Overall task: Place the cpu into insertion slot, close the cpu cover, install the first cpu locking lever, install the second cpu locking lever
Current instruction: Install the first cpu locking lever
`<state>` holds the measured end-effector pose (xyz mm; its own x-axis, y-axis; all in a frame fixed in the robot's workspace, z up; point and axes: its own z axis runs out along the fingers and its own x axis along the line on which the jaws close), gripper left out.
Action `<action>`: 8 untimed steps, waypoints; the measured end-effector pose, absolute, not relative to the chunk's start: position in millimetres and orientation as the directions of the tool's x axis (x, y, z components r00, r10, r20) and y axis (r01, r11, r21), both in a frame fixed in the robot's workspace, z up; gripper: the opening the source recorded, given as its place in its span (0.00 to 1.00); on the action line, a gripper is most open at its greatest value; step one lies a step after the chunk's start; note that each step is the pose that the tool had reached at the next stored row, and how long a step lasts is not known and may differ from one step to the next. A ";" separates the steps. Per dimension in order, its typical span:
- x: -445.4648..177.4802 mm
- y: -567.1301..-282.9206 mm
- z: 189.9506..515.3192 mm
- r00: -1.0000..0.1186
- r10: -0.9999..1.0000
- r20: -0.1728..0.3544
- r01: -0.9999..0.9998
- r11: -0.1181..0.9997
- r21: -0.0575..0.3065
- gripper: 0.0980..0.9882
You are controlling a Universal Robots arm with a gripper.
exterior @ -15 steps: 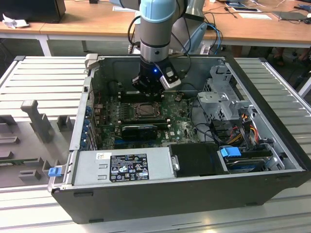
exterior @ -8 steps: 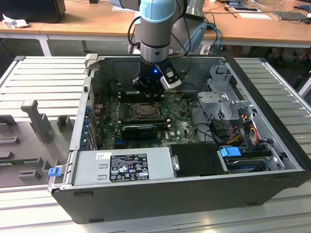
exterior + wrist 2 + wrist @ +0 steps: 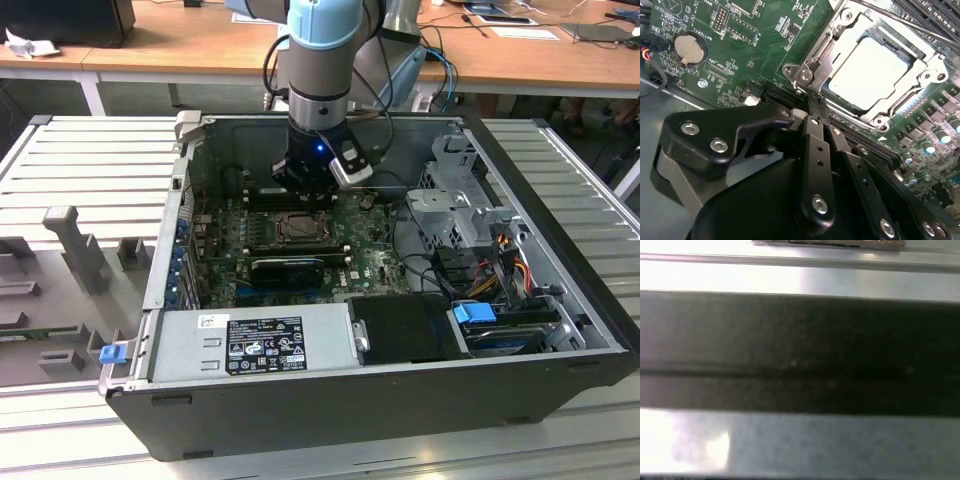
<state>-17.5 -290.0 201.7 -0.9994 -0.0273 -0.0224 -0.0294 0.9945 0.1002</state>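
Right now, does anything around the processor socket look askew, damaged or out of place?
Nothing stands out. In the second wrist view the chip lies flat and square in the socket, with the metal cover frame down around it. The gripper sits at the socket's corner. No bent or loose parts show.

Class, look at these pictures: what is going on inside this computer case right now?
A robot arm reaches into an open computer case. Its gripper, fingers shut, sits at the corner of the cpu cover. The cpu already lies in the insertion slot, and the cover is down around it. A coin battery sits nearby on the board.
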 end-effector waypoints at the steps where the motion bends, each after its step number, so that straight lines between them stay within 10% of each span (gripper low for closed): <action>1: -17.5 -290.2 201.5 -0.999 -0.027 -0.022 -0.030 0.994 0.105 0.01; 8: -17.5 -290.1 206.3 -0.999 -0.027 -0.023 -0.029 0.993 0.117 0.01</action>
